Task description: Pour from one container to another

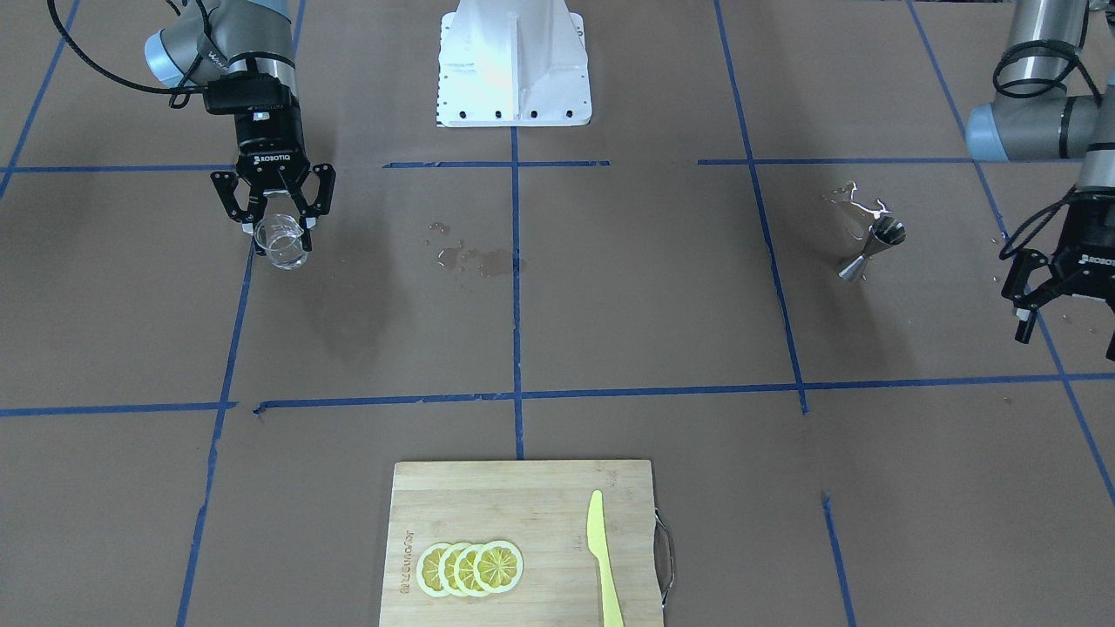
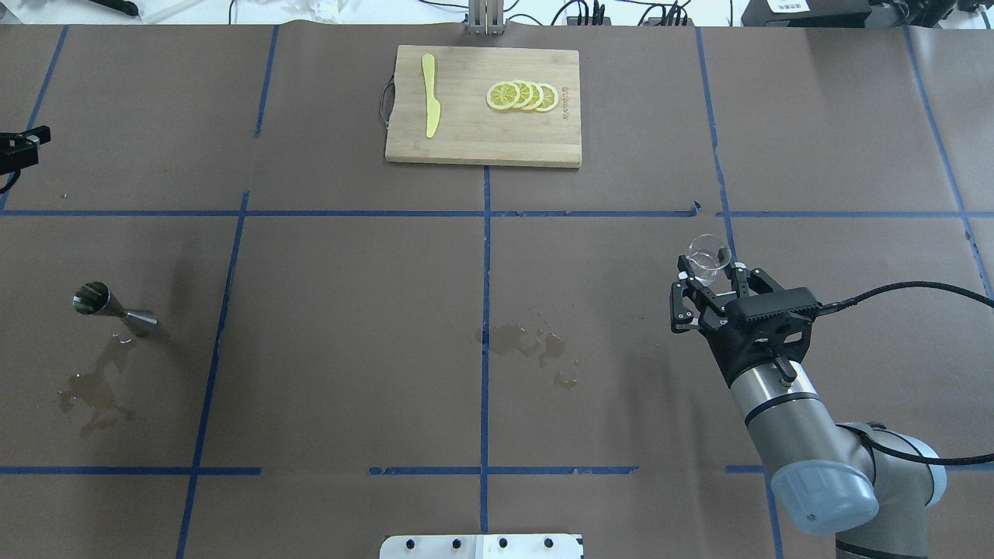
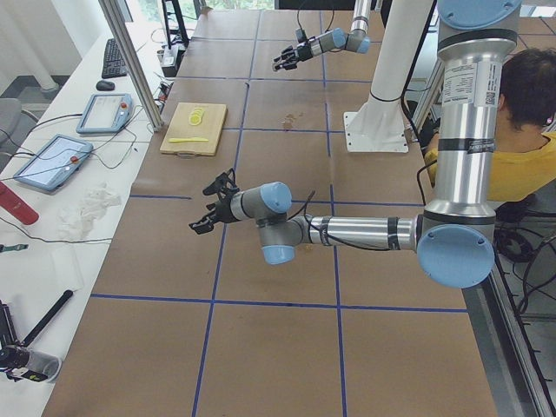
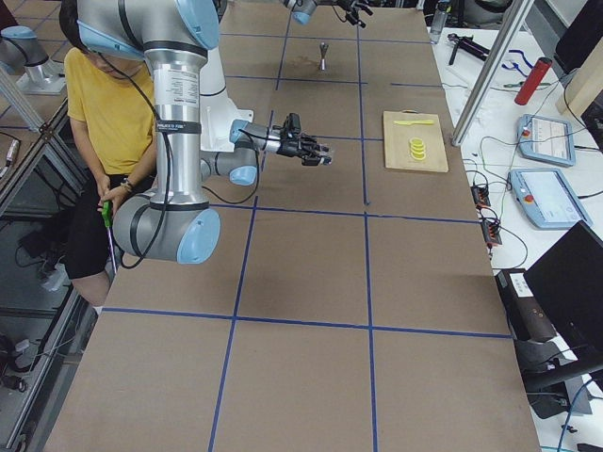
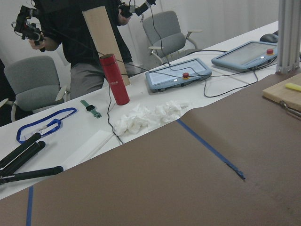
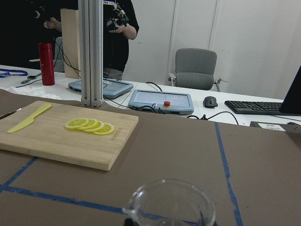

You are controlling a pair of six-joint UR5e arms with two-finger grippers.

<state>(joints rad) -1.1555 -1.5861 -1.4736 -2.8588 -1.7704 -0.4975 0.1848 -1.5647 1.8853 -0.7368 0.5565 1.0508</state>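
Observation:
The small clear glass cup (image 2: 708, 260) hangs a little above the table on the robot's right side, with my right gripper (image 2: 711, 273) shut on it. The front-facing view shows the same cup (image 1: 283, 244) between the fingers of that gripper (image 1: 279, 225), and its rim (image 6: 169, 207) fills the bottom of the right wrist view. The steel hourglass jigger (image 2: 115, 309) stands alone far off on the robot's left side, also seen in the front-facing view (image 1: 874, 248). My left gripper (image 1: 1070, 335) is open and empty, off to the side of the jigger near the table's end.
A wet puddle (image 2: 93, 388) lies beside the jigger, and another spill (image 2: 528, 341) marks the table's middle. A bamboo cutting board (image 2: 481, 147) at the far edge carries lemon slices (image 2: 522, 95) and a yellow knife (image 2: 429, 105). The robot's white base (image 1: 514, 61) stands opposite.

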